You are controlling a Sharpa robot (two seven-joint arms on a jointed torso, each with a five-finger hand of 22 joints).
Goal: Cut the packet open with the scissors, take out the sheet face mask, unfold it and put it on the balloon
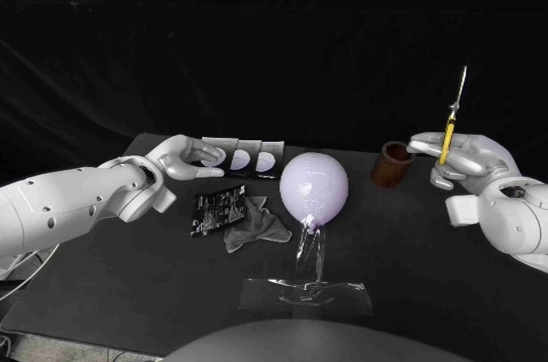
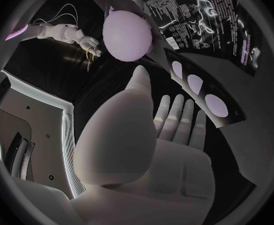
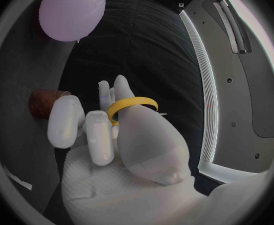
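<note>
The pale lilac balloon (image 1: pixel 314 188) stands on a clear stand (image 1: pixel 306 279) at the table's middle. Left of it lies the black packet (image 1: pixel 217 210), with the crumpled grey sheet mask (image 1: pixel 258 224) against its right edge. My right hand (image 1: pixel 470 161) holds the yellow-handled scissors (image 1: pixel 454 118) raised at the right, blades pointing up; a finger passes through the yellow ring (image 3: pixel 132 106). My left hand (image 1: pixel 188 158) hovers open behind the packet, fingers extended (image 2: pixel 174 117) and holding nothing. The left wrist view shows the balloon (image 2: pixel 127 35), the packet (image 2: pixel 206 20) and the scissors (image 2: pixel 90 55).
A dark strip with three white discs (image 1: pixel 242 158) lies just past my left hand's fingertips. A brown cup (image 1: pixel 390 164) stands between the balloon and my right hand. Clear tape (image 1: pixel 306 295) fixes the stand's base near the front edge.
</note>
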